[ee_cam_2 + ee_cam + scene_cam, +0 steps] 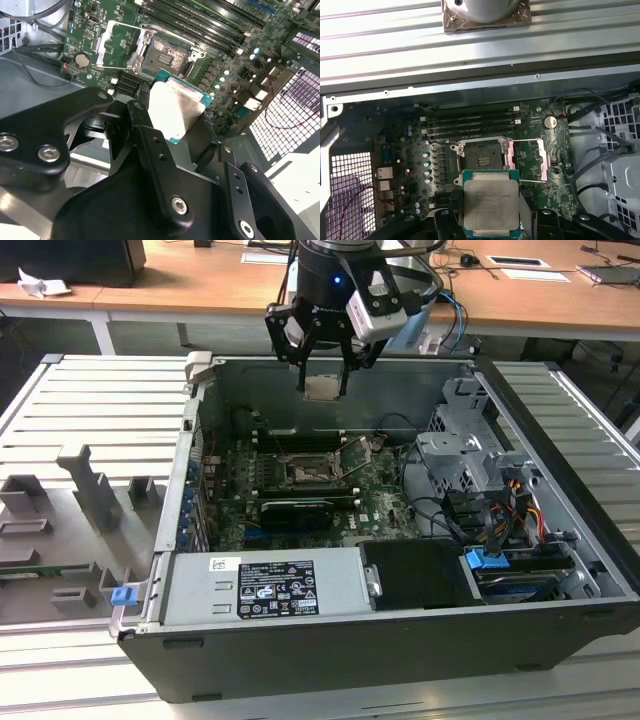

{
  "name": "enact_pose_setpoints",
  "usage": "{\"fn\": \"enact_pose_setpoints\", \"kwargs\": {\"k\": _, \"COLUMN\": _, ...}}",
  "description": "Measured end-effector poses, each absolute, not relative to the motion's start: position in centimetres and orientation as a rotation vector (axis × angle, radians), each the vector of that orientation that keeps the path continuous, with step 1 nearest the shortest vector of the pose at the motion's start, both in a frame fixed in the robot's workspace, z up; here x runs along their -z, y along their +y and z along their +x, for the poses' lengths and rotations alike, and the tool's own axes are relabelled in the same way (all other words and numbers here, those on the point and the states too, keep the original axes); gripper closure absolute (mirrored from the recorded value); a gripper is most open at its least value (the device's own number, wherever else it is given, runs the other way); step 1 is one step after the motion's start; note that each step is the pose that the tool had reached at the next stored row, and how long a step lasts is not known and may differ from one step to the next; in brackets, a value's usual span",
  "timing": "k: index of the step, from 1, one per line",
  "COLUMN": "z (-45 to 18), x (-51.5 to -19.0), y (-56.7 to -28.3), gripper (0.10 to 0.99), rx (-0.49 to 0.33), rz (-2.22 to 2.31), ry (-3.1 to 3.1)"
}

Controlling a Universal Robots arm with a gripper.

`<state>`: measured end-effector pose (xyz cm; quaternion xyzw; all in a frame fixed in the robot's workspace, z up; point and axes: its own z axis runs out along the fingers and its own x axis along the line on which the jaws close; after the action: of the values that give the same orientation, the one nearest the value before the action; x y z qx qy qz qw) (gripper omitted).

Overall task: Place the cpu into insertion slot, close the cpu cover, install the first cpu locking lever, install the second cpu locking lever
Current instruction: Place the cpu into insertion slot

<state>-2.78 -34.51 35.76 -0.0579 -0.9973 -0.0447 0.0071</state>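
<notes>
Gripper (323,391) clamped on the cpu (491,202) by two opposite edges, holding it flat, metal face up, in the air over the open computer case (300,665). Below, the insertion slot (482,159) on the green board sits bare, well apart from the chip. The cpu cover (531,159) is swung open beside the slot.
</notes>
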Motion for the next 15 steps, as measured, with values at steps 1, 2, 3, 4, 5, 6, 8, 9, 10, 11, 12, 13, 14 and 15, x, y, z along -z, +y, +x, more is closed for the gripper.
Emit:
{"fn": "enact_pose_setpoints", "kwargs": {"k": 1, "z": -2.78, "x": -35.76, "y": -34.51, "gripper": 0.549, "rx": 0.14, "rz": -0.189, "ry": -3.119}}
{"fn": "enact_pose_setpoints", "kwargs": {"k": 2, "z": -2.78, "x": -35.76, "y": -34.51, "gripper": 0.549, "rx": 0.14, "rz": -0.199, "ry": -3.118}}
{"fn": "enact_pose_setpoints", "kwargs": {"k": 3, "z": -2.78, "x": -35.75, "y": -34.51, "gripper": 0.549, "rx": 0.14, "rz": -0.203, "ry": -3.118}}
{"fn": "enact_pose_setpoints", "kwargs": {"k": 4, "z": -2.78, "x": -35.74, "y": -34.51, "gripper": 0.549, "rx": 0.14, "rz": -0.206, "ry": -3.118}}
{"fn": "enact_pose_setpoints", "kwargs": {"k": 5, "z": -2.78, "x": -35.72, "y": -34.51, "gripper": 0.549, "rx": 0.14, "rz": -0.215, "ry": -3.118}}
{"fn": "enact_pose_setpoints", "kwargs": {"k": 6, "z": -2.78, "x": -35.72, "y": -34.51, "gripper": 0.549, "rx": 0.14, "rz": -0.226, "ry": -3.117}}
{"fn": "enact_pose_setpoints", "kwargs": {"k": 8, "z": -2.78, "x": -35.7, "y": -34.5, "gripper": 0.549, "rx": 0.14, "rz": -0.269, "ry": -3.115}}
{"fn": "enact_pose_setpoints", "kwargs": {"k": 9, "z": -2.78, "x": -35.7, "y": -34.5, "gripper": 0.549, "rx": 0.14, "rz": -0.294, "ry": -3.114}}
{"fn": "enact_pose_setpoints", "kwargs": {"k": 10, "z": -2.78, "x": -35.7, "y": -34.51, "gripper": 0.549, "rx": 0.14, "rz": -0.313, "ry": -3.112}}
{"fn": "enact_pose_setpoints", "kwargs": {"k": 11, "z": -2.78, "x": -35.7, "y": -34.5, "gripper": 0.549, "rx": 0.141, "rz": -0.33, "ry": -3.111}}
{"fn": "enact_pose_setpoints", "kwargs": {"k": 12, "z": -2.78, "x": -35.7, "y": -34.5, "gripper": 0.549, "rx": 0.141, "rz": -0.34, "ry": -3.11}}
{"fn": "enact_pose_setpoints", "kwargs": {"k": 13, "z": -2.78, "x": -35.7, "y": -34.5, "gripper": 0.549, "rx": 0.141, "rz": -0.354, "ry": -3.109}}
{"fn": "enact_pose_setpoints", "kwargs": {"k": 14, "z": -2.78, "x": -35.7, "y": -34.51, "gripper": 0.549, "rx": 0.141, "rz": -0.363, "ry": -3.108}}
{"fn": "enact_pose_setpoints", "kwargs": {"k": 15, "z": -2.78, "x": -35.7, "y": -34.51, "gripper": 0.549, "rx": 0.141, "rz": -0.378, "ry": -3.107}}
